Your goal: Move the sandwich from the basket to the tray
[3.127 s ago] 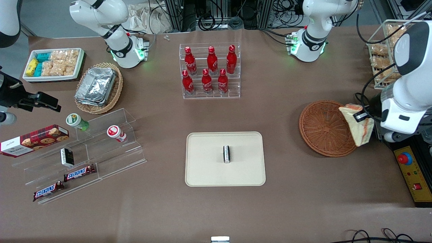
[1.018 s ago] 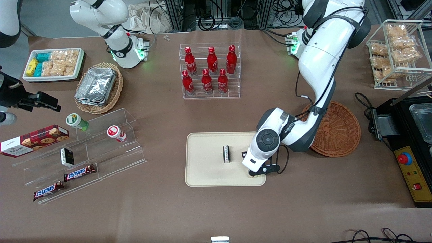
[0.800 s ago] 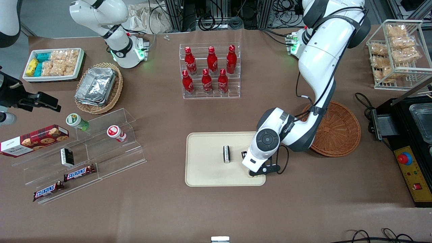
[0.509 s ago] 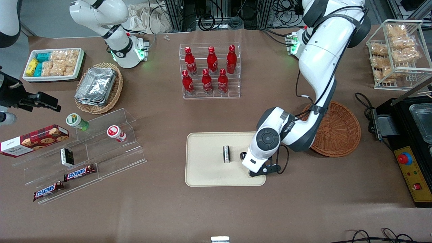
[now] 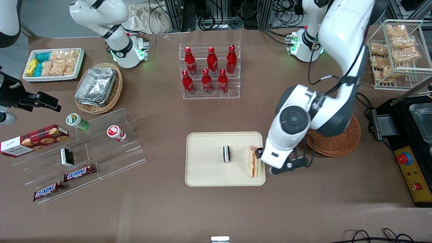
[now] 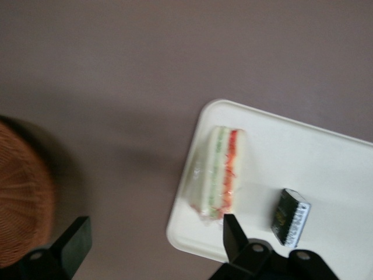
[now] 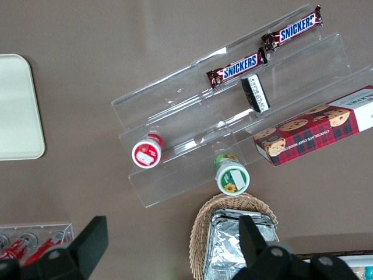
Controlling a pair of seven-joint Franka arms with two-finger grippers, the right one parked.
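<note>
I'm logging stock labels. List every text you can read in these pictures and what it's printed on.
"SNICKERS" on the two chocolate bars on the clear stand.
"WALKERS", only partly legible, on the plaid cookie box.
White script on the red bottles: too small to read.
Small dark packet on the tray beside the sandwich: unreadable.
The pincer, open above the sandwich, bears no text.

The sandwich (image 6: 218, 172) lies on the tray (image 6: 326, 157), just inside the rim near a rounded corner, with its red and green filling edge facing up. It seems to be wrapped in clear film, though blur makes that uncertain. A small dark packet (image 6: 289, 216) rests on the tray near it, apart from it. The gripper (image 6: 154, 239) hangs above, fingers (image 6: 233, 233) spread wide and holding nothing. The basket (image 6: 23, 198) sits on the brown table (image 6: 145, 70), well apart from the tray.
</note>
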